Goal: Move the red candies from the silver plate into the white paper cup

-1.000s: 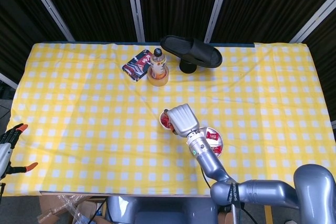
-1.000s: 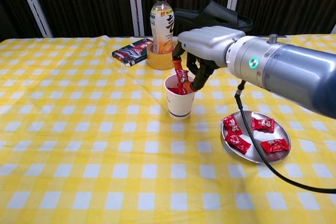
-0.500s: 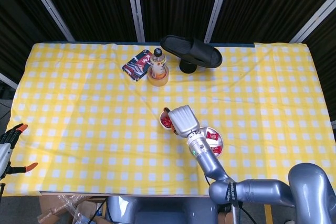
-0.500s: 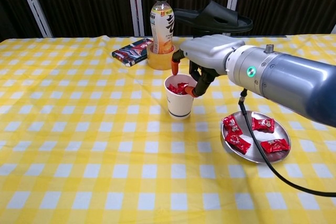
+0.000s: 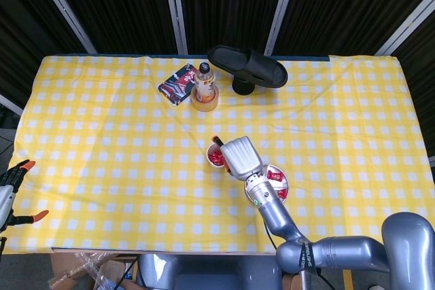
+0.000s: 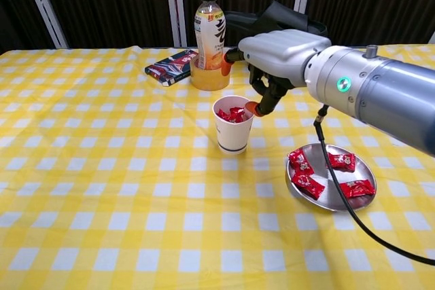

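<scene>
The white paper cup point(image 6: 232, 132) point(image 5: 216, 159) stands mid-table with red candies point(image 6: 232, 114) inside. To its right the silver plate point(image 6: 332, 196) point(image 5: 283, 176) holds several red candies point(image 6: 308, 185). My right hand point(image 6: 275, 57) point(image 5: 241, 156) hovers just above and right of the cup's rim, fingers apart, holding nothing. My left hand is seen only in the head view.
At the back stand a drink bottle point(image 6: 209, 21) in a yellow tape roll point(image 6: 206, 77), a dark snack packet point(image 6: 170, 67) and a black slipper on a stand point(image 6: 276, 22). My open, orange-tipped left hand hovers over the table's left edge.
My right hand let a red candy drop into the cup, then lifted and shifted a little right, away from the cup's mouth.
</scene>
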